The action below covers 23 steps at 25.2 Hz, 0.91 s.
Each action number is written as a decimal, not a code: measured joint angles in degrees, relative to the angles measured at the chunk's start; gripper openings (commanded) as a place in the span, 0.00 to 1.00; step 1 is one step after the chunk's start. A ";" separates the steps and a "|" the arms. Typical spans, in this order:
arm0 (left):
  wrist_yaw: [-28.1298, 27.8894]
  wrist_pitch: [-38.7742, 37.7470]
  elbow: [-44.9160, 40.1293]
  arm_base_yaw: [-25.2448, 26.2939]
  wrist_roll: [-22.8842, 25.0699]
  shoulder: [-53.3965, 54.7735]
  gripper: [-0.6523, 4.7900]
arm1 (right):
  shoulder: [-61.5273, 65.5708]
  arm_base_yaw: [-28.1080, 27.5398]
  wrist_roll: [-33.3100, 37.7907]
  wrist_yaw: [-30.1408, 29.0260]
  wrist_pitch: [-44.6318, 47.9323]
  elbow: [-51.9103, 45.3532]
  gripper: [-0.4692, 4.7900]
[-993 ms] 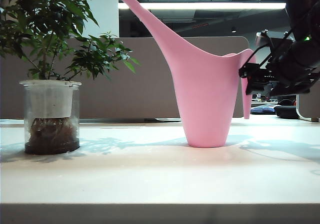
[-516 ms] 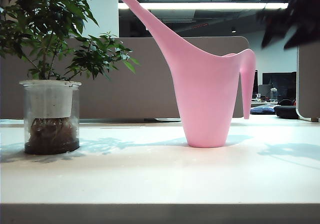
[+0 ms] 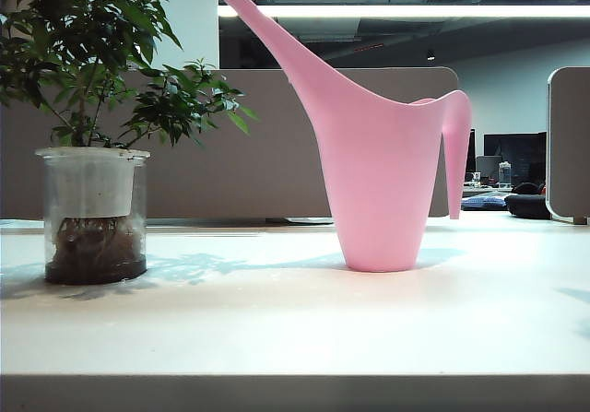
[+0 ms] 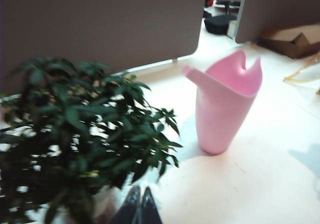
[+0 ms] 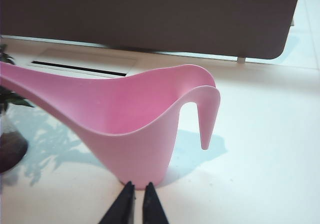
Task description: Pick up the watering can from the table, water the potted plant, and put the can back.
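Note:
The pink watering can [image 3: 378, 182] stands upright on the off-white table [image 3: 295, 329], its spout pointing up toward the potted plant [image 3: 92, 209] at the left. No arm shows in the exterior view. In the left wrist view my left gripper [image 4: 140, 191] hangs shut and empty beside the potted plant [image 4: 75, 134], with the watering can [image 4: 222, 108] well beyond it. In the right wrist view my right gripper [image 5: 138, 185] is shut with nothing between its tips, above the table and apart from the watering can [image 5: 135, 134]. The curved handle [image 5: 207, 114] is free.
Grey-beige partition panels [image 3: 277, 145] close the back of the table, with another panel [image 3: 569, 140] at the far right. A cardboard box [image 4: 292, 38] lies in front of the right-hand panel and a black bag [image 4: 220, 23] lies beyond the panels. A cable slot [image 5: 80, 66] runs along the table's back.
My right gripper, which was at the can's handle a second ago, has lifted up and away and left the exterior view. Its jaws have closed. The can stays put.

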 measured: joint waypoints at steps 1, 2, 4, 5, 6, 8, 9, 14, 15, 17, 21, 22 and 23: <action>0.46 0.81 -1.92 -0.61 0.00 -0.81 0.12 | -2.64 0.00 0.00 0.15 -2.16 0.02 0.15; 0.87 1.60 -3.74 -0.74 0.02 -1.53 0.12 | -4.24 0.00 -0.02 0.15 -3.23 -0.07 0.07; 0.79 4.87 -8.72 -1.05 0.00 -4.00 0.12 | -9.68 0.00 -0.20 0.15 -4.20 -1.99 0.07; 0.74 5.64 -10.69 -1.05 0.00 -5.07 0.12 | -11.56 0.00 -0.04 0.22 -4.20 -2.97 0.07; 0.74 6.16 -12.22 -1.07 0.00 -5.90 0.12 | -13.81 0.00 -0.04 0.24 -4.17 -4.28 0.07; 0.74 7.08 -15.37 -1.07 0.00 -8.02 0.12 | -17.62 0.00 -0.04 0.26 -3.87 -7.19 0.07; 0.74 7.87 -16.74 -1.05 0.00 -8.79 0.12 | -18.91 0.00 -0.04 0.28 -3.74 -8.59 0.07; -2.47 15.78 -27.89 -1.01 0.00 -13.79 0.12 | -26.56 0.00 -0.04 2.86 3.02 -19.50 0.07; -3.85 17.49 -29.90 -1.01 -0.04 -14.38 0.12 | -27.04 0.00 -0.04 3.45 4.48 -20.76 0.07; -6.01 19.87 -32.92 -1.01 -0.13 -15.37 0.12 | -27.82 0.00 -0.04 5.95 7.26 -23.39 0.07; -7.56 27.56 -39.10 -1.01 -0.22 -15.89 0.12 | -27.87 0.00 0.20 11.21 10.19 -28.39 0.07; -7.87 28.68 -40.30 -1.01 -0.22 -15.87 0.12 | -27.93 -0.02 0.22 11.76 11.17 -29.92 0.07; -8.22 29.59 -41.38 -1.01 -0.22 -15.87 0.12 | -27.93 0.00 0.24 11.91 12.28 -31.19 0.07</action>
